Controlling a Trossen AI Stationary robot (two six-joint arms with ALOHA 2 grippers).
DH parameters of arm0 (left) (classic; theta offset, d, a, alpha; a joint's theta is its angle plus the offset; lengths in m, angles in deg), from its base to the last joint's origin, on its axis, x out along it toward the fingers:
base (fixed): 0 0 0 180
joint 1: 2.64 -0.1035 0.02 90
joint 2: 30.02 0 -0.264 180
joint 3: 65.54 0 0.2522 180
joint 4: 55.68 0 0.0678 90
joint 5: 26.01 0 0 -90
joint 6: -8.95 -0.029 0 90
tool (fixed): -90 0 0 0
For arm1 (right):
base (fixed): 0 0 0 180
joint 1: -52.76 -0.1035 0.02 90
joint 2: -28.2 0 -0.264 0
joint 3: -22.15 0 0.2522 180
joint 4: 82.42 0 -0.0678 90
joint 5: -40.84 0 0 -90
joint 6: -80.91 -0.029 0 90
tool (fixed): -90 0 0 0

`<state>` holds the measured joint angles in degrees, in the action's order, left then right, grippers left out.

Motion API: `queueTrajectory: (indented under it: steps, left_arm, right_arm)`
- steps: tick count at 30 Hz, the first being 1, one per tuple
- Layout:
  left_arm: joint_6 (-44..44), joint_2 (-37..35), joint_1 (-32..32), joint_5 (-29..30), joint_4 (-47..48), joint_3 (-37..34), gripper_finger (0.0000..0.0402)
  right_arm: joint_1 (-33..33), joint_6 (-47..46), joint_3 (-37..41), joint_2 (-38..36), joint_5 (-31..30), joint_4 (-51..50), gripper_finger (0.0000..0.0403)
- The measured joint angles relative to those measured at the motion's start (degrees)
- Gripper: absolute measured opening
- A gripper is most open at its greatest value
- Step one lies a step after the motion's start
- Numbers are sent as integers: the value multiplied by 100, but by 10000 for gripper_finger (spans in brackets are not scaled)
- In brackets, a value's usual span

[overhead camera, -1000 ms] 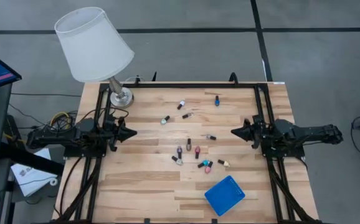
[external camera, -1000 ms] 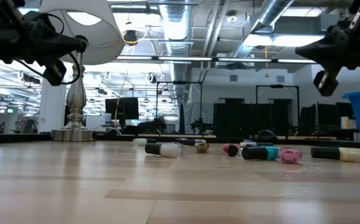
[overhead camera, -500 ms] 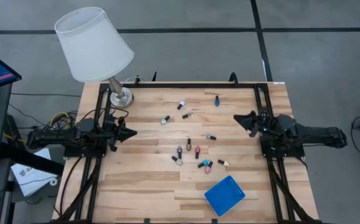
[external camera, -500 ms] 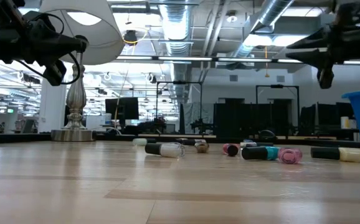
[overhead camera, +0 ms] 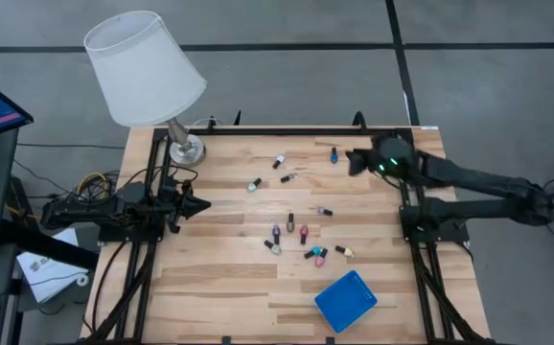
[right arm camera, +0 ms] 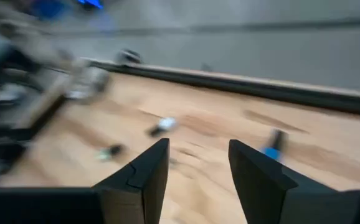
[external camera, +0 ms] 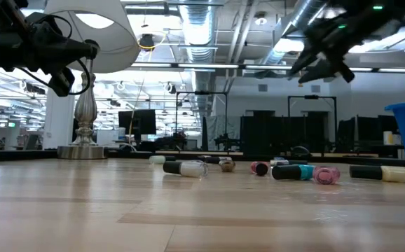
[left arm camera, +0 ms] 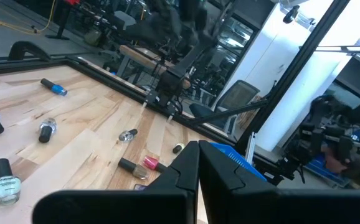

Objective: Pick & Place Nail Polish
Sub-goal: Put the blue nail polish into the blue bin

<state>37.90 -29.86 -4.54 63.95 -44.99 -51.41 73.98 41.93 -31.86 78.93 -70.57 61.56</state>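
Polish: a scatter of small bottles is lying on the table (overhead camera: 219,278), most of them bunched mid-table, a few apart toward the far edge.
Blue bottle: one blue bottle (overhead camera: 334,154) is sitting alone by the far edge, just beside the right gripper and toward the table's middle from it; in the right wrist view it (right arm camera: 272,148) is showing ahead of the fingers and a little to one side.
Long axis: the blue bottle is lying roughly front to back on the table, so across the gripper's line of approach; this is a judgement, as the wrist view is blurred.
Right gripper: the right gripper (overhead camera: 358,160) is reaching over the far right part of the table, raised clear of the wood in the low view (external camera: 313,59), fingers (right arm camera: 144,177) standing apart with nothing between them.
Left gripper: the left gripper (overhead camera: 200,204) is waiting at the left side, fingers pressed together and empty.
Nearer arm: the right, by a wide margin, for the blue bottle; the mid-table bunch is lying between the two arms.
Tray: a blue tray (overhead camera: 346,300) is sitting near the front right corner, well apart from the blue bottle, with no bottle in it.
Lamp: a lamp (overhead camera: 144,67) is standing at the far left corner, out of the way.
Next move, judged: lowering over the blue bottle and turning the wrist so the fingers are closing across its narrow width.
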Motion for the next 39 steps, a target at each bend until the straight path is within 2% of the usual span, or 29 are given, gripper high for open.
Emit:
queueTrajectory:
  steps: [8,15,18,23,29,39]
  left_arm:
    - [1,0,-2,0,0,-1,1]
    - [0,0,-2,0,0,-2,1]
    - [0,0,-1,0,0,-1,1]
    - [2,0,0,0,0,0,1]
    - [2,0,0,0,0,0,1]
    - [1,-2,0,0,0,0,1]
  right_arm:
    - [786,429,-2343,2245,-4,-1618,174]
    - [1133,656,-3661,3969,232,-2991,242]
    - [1297,807,-3792,4533,591,-3077,262]
    - [1669,900,-3794,5336,1437,-2954,265]
    - [1978,1040,-3794,5892,1559,-2819,265]
    - [2139,1110,-3801,6023,1585,-2645,265]
